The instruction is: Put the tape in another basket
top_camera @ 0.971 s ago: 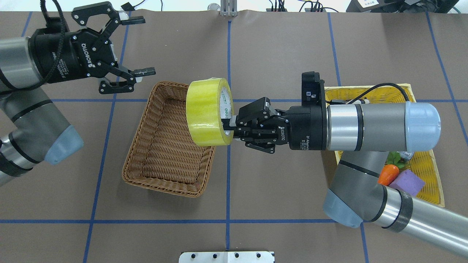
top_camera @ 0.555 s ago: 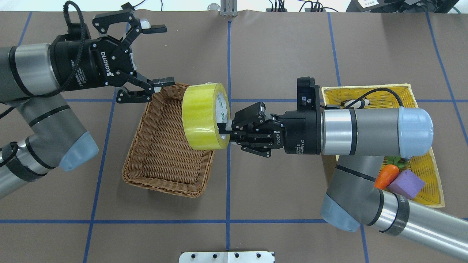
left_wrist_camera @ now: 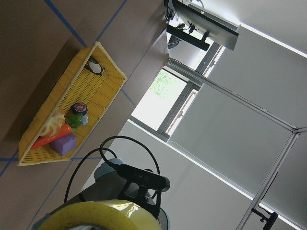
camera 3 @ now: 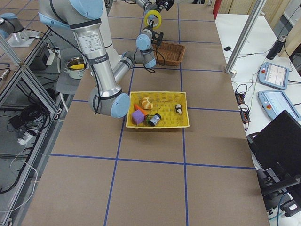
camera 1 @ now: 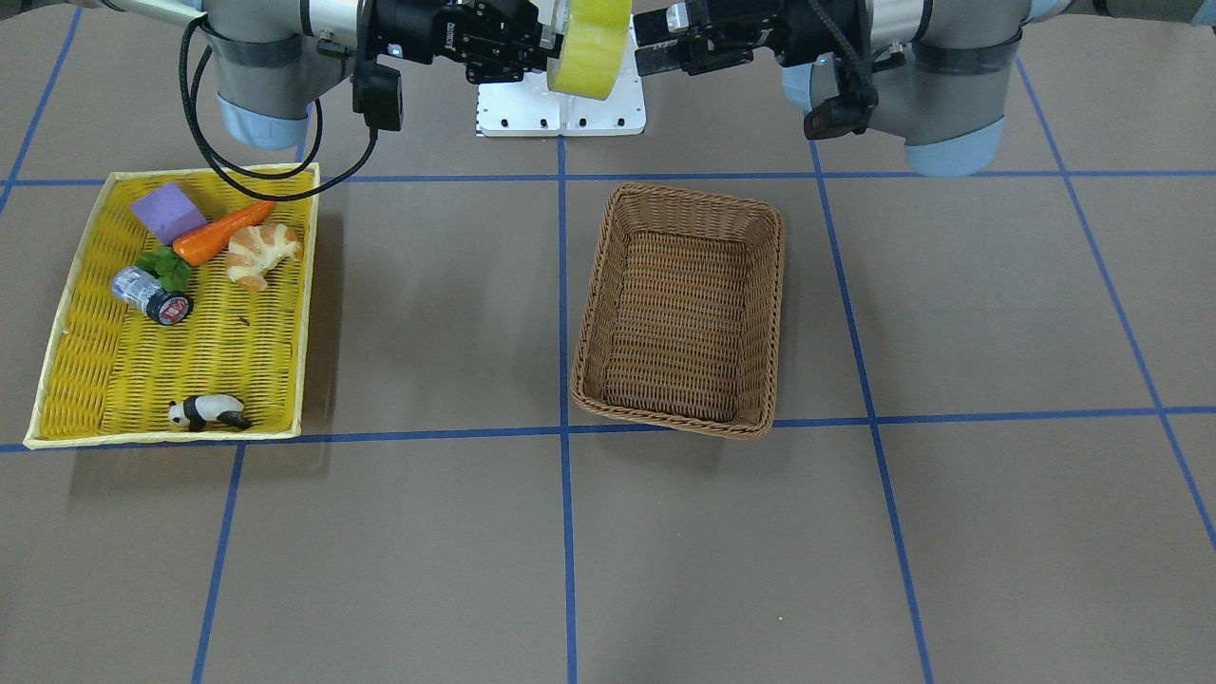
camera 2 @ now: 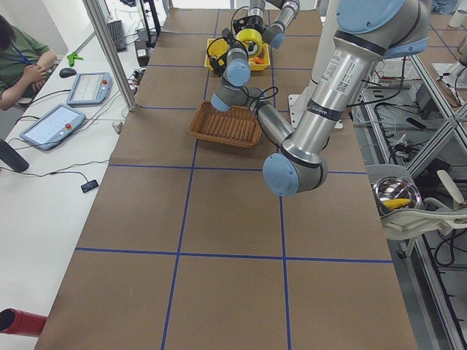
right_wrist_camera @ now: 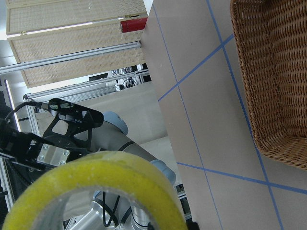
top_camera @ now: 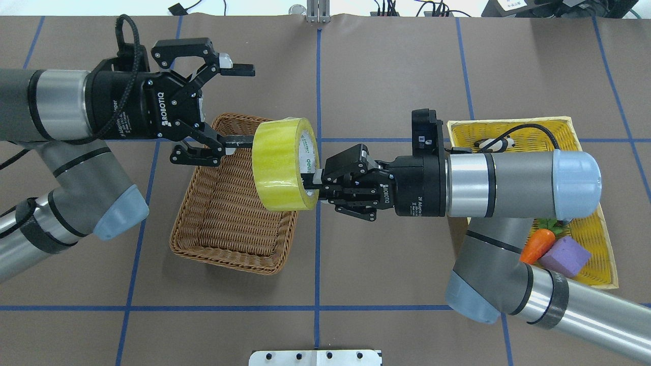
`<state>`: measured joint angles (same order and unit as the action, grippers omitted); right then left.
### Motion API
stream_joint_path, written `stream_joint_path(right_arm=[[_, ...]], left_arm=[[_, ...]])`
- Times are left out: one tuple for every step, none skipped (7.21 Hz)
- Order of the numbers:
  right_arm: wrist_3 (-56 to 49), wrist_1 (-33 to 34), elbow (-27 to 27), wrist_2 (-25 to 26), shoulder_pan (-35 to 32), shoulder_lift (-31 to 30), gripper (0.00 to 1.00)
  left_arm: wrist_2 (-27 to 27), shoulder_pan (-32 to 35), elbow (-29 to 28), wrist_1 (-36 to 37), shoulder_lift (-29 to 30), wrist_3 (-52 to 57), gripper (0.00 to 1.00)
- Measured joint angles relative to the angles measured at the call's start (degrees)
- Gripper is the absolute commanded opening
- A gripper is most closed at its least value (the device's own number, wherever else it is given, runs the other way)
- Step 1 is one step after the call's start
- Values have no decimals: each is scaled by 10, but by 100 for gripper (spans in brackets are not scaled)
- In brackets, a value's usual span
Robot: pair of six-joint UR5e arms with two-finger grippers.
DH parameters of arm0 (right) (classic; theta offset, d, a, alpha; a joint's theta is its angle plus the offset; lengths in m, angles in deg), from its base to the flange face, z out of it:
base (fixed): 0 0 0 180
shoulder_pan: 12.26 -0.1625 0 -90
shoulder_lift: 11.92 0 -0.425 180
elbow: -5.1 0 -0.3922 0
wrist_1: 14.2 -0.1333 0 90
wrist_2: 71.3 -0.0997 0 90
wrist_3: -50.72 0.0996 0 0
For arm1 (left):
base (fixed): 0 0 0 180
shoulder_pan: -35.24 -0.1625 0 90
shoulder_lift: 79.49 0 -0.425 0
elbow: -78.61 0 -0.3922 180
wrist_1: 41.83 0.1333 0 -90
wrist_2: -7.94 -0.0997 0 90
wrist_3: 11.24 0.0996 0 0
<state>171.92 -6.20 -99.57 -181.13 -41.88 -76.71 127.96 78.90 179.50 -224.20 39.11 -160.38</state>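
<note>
The yellow-green tape roll hangs in the air over the right end of the brown wicker basket. My right gripper is shut on the roll's wall from the right, core facing it. My left gripper is open and empty just left of the roll, its near finger almost at the roll's upper edge. In the front-facing view the tape sits between the right gripper and the left gripper, high above the basket. The tape fills the bottom of both wrist views.
The shallow yellow tray lies under my right arm. It holds a carrot, a purple block, a croissant, a silver cylinder and a panda figure. A white mounting plate sits at the table's near edge.
My left arm has swung right, bringing its open gripper up to the tape. My right gripper has carried the tape slightly left, still shut on it.
</note>
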Motion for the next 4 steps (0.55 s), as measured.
stream_joint_path(right_arm=[[0,0,0,0,1,0,0],[0,0,0,0,1,0,0],[0,0,0,0,2,0,0],[0,0,1,0,2,0,0]], left_arm=[[4,-1,1,-2,2,0,98],[5,-1,1,-3,5,-1,98],[5,-1,3,-4,8,-1,98],[5,-2,5,-4,9,-1,96]])
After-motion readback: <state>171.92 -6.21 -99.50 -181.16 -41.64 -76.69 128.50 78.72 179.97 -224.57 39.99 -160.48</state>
